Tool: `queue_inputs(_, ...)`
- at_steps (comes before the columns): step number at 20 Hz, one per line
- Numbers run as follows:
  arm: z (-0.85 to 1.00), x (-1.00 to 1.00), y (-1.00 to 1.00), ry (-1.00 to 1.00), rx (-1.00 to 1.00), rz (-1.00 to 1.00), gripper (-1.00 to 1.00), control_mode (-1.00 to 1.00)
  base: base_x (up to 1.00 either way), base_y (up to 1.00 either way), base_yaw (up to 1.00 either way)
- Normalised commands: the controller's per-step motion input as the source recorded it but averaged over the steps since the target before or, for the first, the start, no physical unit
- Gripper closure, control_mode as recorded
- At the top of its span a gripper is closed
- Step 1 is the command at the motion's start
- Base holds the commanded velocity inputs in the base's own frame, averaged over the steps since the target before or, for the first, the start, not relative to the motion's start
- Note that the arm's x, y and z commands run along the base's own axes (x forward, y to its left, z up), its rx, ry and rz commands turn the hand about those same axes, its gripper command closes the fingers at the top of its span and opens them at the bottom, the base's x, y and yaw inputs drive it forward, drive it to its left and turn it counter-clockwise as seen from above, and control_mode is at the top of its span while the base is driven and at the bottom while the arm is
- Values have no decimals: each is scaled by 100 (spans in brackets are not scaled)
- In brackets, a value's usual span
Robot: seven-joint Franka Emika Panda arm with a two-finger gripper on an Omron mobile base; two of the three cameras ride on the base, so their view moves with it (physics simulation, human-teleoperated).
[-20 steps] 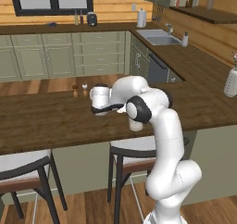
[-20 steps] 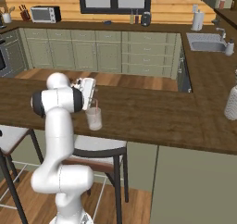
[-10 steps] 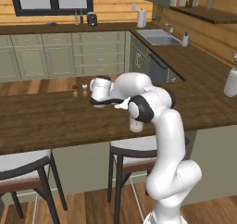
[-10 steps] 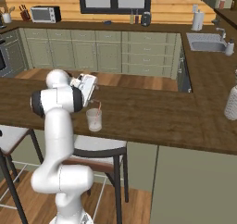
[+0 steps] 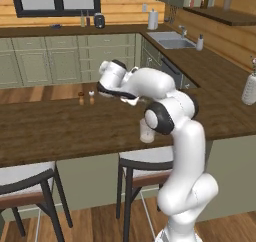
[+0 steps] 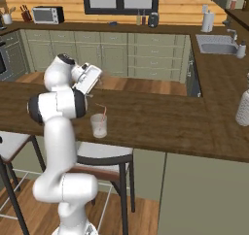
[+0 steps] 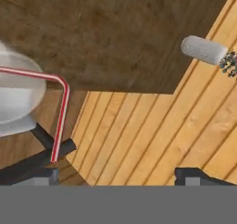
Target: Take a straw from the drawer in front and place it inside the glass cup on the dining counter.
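Note:
The glass cup (image 6: pixel 98 126) stands on the dark dining counter (image 6: pixel 160 117) near its front edge. The red-pink straw (image 6: pixel 100 113) leans inside it, its bent top sticking out above the rim. In the hand view the cup (image 7: pixel 14 96) lies at the left with the straw (image 7: pixel 61 112) curving over its rim. My gripper (image 6: pixel 92 86) hangs above and just behind the cup, open, with nothing between its fingertips (image 7: pixel 203 176). In the left base view the gripper (image 5: pixel 129 100) is above the counter, and my elbow partly hides the cup (image 5: pixel 146 132).
Salt and pepper shakers (image 5: pixel 86 98) stand on the counter's far side. A white bottle (image 6: pixel 242 108) stands at the counter's right end. Stools (image 6: pixel 104 154) sit under the front edge. Sage-green cabinet drawers (image 6: pixel 146 54) along the back wall are shut.
My gripper has risen from just over the cup and drawn back a little. The straw stays in the cup, free of the fingers.

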Motion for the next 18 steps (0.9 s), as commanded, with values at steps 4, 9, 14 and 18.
queue_inputs(4,93,-100,-35,-27,33,0,-100,-100,0,0,0)
queue_inputs(9,84,-100,-58,-37,39,0,-100,-100,0,0,0)
queue_inputs(14,47,-100,-61,-35,36,0,-100,-100,0,0,0)
queue_inputs(18,10,-100,-57,-23,32,0,-100,-100,0,0,0)
